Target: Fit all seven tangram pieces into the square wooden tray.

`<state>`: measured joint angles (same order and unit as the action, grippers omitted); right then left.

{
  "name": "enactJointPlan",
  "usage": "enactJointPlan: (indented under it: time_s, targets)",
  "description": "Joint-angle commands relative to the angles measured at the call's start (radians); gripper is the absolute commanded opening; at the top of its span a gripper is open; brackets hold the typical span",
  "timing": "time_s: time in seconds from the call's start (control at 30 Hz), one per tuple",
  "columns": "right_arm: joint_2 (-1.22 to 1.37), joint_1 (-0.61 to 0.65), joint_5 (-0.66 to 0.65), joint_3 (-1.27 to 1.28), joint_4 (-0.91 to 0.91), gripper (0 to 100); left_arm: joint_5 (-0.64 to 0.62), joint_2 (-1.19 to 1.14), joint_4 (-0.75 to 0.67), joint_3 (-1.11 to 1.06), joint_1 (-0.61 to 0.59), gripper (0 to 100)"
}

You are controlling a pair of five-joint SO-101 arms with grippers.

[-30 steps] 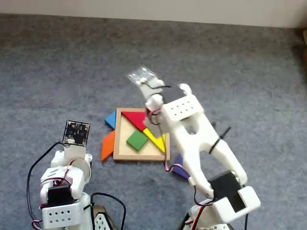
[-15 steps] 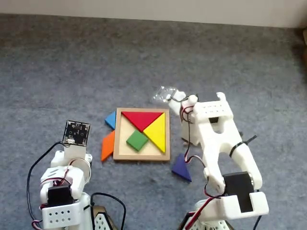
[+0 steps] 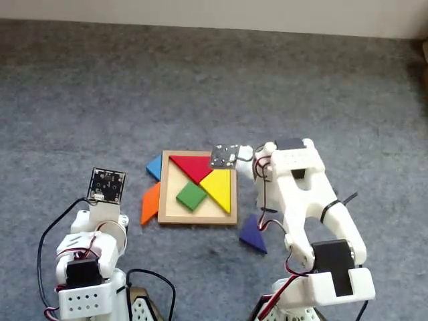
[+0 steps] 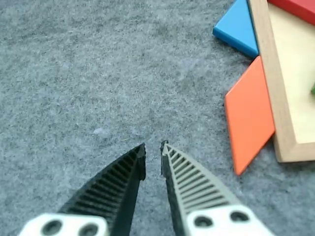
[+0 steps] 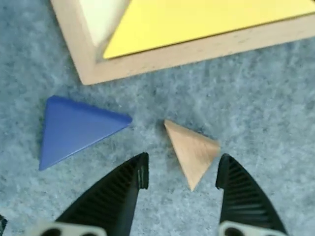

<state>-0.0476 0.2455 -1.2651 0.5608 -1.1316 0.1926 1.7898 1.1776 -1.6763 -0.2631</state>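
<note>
Right now the square wooden tray [image 3: 175, 208] sits on the grey carpet [image 3: 100, 100] between the two arms. Three pieces are inside it: red triangle [image 3: 197, 165] along the far edge, yellow triangle [image 3: 219, 187] against the right edge, green square [image 3: 191, 196] in the middle touching both. The rest of the tray floor is bare wood.

Four pieces are outside. The light blue triangle [image 3: 154, 167] and the orange parallelogram [image 3: 150, 202] lie against the tray's left rim. The dark blue triangle [image 3: 251, 233] is on the carpet off the tray's near right corner. In the right wrist view the tan triangle [image 5: 193, 151] is flat on the carpet, just beside the dark blue one and near the rim.

The right gripper [image 5: 183, 162] is spread wide, holding nothing, with one finger on each side of the tan triangle and not touching it. The left gripper [image 4: 152, 146] points at bare carpet near the parallelogram, jaws almost together with a thin gap, nothing held. The left arm [image 3: 93, 247] is folded back at its base, well apart from the tray.
</note>
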Motion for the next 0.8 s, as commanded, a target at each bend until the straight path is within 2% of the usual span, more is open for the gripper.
enactJointPlan:
  time_s: [0.0, 0.27, 0.5, 0.77]
  targets:
    - [-0.045, 0.008, -0.012, 0.022, 0.093, 22.4, 0.000, 0.036, -0.012, -0.019, -0.010, 7]
    - [-0.039, 0.010, -0.018, 0.033, 0.147, 22.4, 0.000, 0.036, -0.012, -0.019, -0.010, 7]
    - [0.142, -0.008, -0.018, 0.021, 0.145, 22.4, 0.000, 0.036, -0.011, -0.019, -0.010, 7]
    - [0.157, -0.021, -0.015, -0.024, 0.145, 21.7, 0.000, 0.036, -0.011, -0.019, -0.010, 7]
